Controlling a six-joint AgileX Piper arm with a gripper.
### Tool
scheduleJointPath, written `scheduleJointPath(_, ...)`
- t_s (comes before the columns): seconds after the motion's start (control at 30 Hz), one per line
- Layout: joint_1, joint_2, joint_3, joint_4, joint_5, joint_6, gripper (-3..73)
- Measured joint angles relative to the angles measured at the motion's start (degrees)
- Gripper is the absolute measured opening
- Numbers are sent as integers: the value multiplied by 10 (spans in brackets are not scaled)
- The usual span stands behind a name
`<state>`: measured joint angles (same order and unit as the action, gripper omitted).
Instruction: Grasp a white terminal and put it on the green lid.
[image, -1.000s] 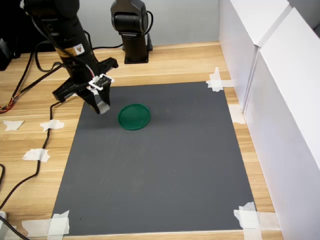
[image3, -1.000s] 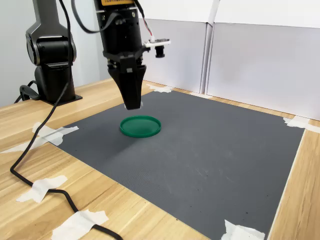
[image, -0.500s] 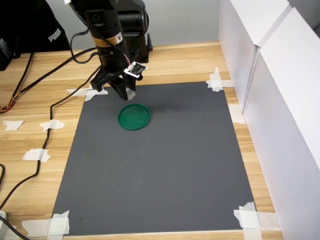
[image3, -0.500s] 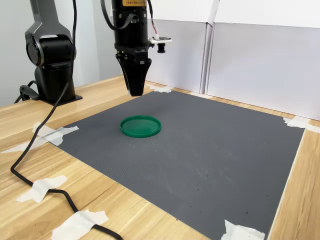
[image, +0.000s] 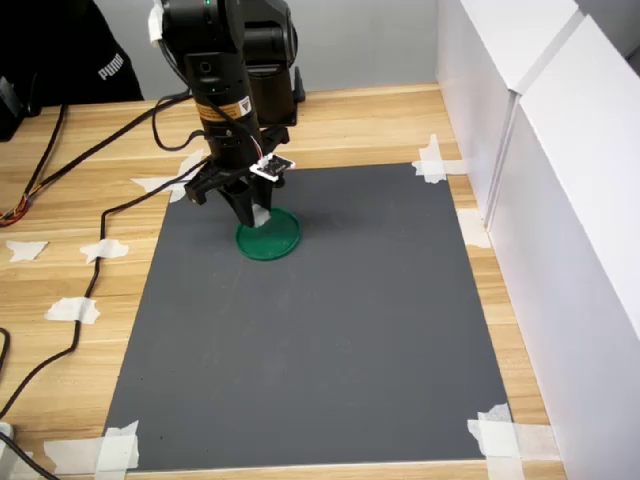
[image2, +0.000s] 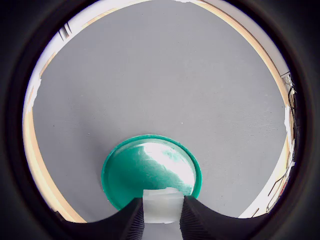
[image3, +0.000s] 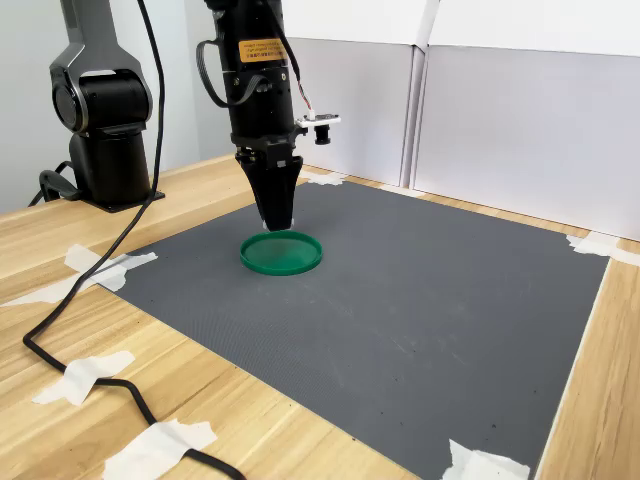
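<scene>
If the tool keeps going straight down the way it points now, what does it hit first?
Probably the flat round dark-green plastic lid: the tool, shut on the small white plastic terminal, points down over the lid's edge area. Remaining height is unclear.

Even bright light; wrist view vignetted, glare.

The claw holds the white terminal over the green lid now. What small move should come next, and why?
Probably lower a little, then open. In the wrist view the claw is shut on the white terminal, right above the near edge of the green lid. In the second exterior view the claw tips seem just above the lid's rim, so contact is not sure yet.
</scene>
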<state>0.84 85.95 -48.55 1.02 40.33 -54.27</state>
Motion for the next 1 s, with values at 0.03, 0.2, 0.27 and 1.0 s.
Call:
scheduleJointPath(0.03, 0, 2, 0, 1, 0, 0, 269)
scheduleJointPath(0.2, 0, 6, 0, 8, 2, -1, 269)
scheduleJointPath(0.27, 0, 6, 0, 12, 5, -2, 272)
scheduleJointPath(1.0, 0, -56, 0, 17, 35, 15, 568)
